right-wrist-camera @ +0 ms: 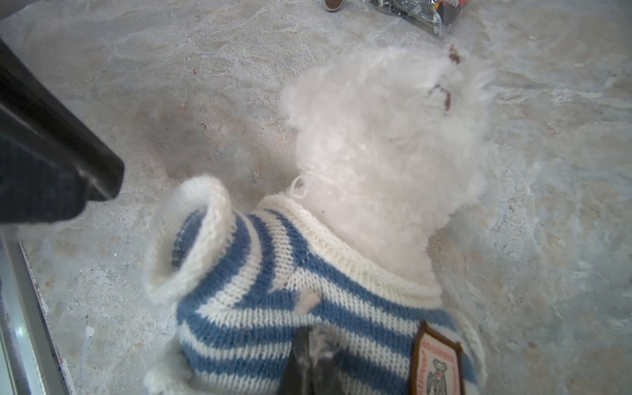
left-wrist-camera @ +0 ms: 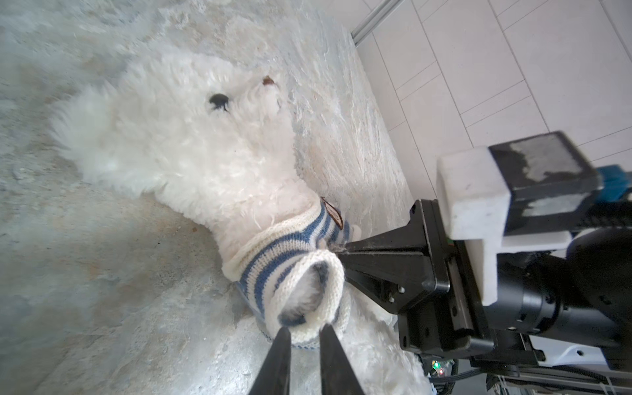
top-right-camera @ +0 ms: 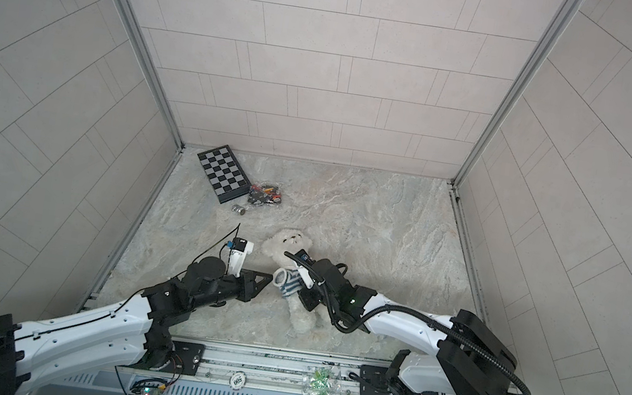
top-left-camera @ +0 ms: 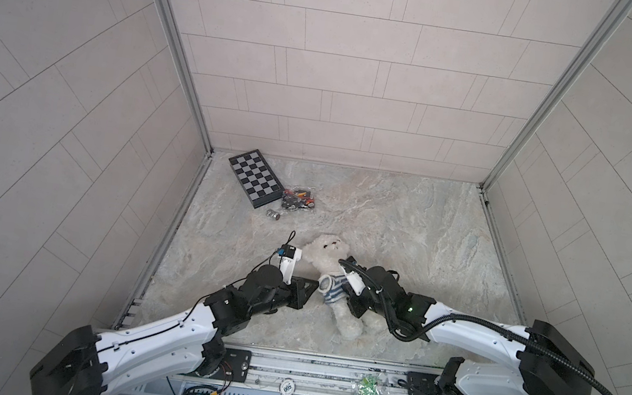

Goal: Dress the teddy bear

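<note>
Lying face-up on the marbled table (top-left-camera: 406,228), the teddy bear (top-left-camera: 324,255) is resting between your two arms, head pointing toward the back wall and legs toward the rail. The striped shirt (top-left-camera: 331,289) is sitting over its neck and chest.

Your right gripper (right-wrist-camera: 311,339) is clamping tight on the knit at the chest, beside the badge (right-wrist-camera: 437,362). Your left gripper (left-wrist-camera: 305,333) is sitting right at the sleeve cuff (right-wrist-camera: 212,205) with its jaws only narrowly parted. The pictures are not telling me whether it is pinching the rim or just standing at it.

You are probably dealing with a light, squashy toy that is offering nothing rigid to push against. The long fur is likely giving a poor hold, so it looks better to take the clothing. The knit is looking stretchy, and the rolled cuff and ribbed collar are offering the firmest edges to grip. With so little weight, the bear is likely to drag along the table if you are pulling from one side only, so you are wanting one arm anchoring while the other is stretching the sleeve over the paw.
</note>
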Available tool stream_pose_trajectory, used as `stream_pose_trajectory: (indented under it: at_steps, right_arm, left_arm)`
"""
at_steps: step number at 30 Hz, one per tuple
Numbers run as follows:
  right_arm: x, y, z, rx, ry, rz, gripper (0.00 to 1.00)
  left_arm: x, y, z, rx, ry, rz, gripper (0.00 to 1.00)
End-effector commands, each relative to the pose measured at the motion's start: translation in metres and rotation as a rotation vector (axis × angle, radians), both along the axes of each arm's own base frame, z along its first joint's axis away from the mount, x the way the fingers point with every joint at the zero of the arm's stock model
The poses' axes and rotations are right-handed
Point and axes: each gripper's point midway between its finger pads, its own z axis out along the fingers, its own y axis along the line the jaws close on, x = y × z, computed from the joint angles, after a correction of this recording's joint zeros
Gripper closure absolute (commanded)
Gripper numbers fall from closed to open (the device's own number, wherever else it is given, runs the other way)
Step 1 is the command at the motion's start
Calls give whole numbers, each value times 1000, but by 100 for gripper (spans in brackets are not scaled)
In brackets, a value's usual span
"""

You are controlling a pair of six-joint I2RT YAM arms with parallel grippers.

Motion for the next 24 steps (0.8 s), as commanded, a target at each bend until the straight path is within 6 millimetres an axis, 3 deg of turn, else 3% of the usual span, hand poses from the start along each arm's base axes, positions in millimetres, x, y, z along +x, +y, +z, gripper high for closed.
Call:
stream_pose_trajectory:
  at_steps: [1,12,17,24]
  right_arm:
    - [-12,-10,-14,-19,49,-7,99]
    - [-21,-5,-13,-10,41,21,100]
    - [-23,-2,-10,-1,27,22,100]
    - [-22,-4,-11,-7,20,13,100]
  left_arm:
    - [-1,-8,1,9,14,-37,84]
    - [2,-19,-5,66,36,-52,85]
    - [0,-21,-18,120,60,-46,85]
    - [-7,-12,-19,220,24,-18,85]
